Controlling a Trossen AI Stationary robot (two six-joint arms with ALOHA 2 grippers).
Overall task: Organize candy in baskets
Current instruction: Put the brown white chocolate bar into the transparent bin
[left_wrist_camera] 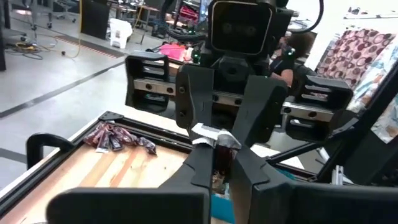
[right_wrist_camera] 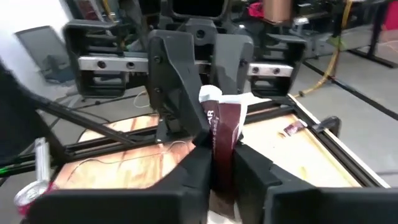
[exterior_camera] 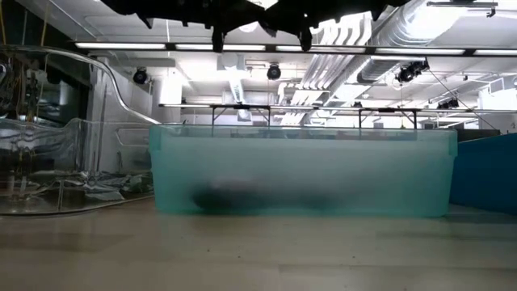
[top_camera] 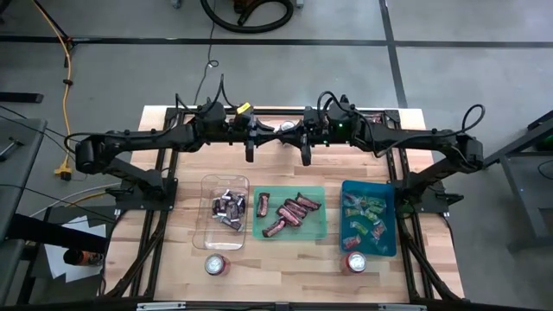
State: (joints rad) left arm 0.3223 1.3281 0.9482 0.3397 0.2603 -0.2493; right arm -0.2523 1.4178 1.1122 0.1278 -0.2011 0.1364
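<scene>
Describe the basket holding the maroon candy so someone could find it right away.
On the wooden table, three baskets sit in a row with a drink can near each end. The middle one is the green basket, holding maroon-brown candy; its neighbours are a clear basket and a teal-blue basket.

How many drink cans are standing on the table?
3. One can stands at the table's near edge in front of the clear basket; another can stands in front of the teal-blue basket, and a third near the far edge. The third is partly hidden by the grippers.
</scene>
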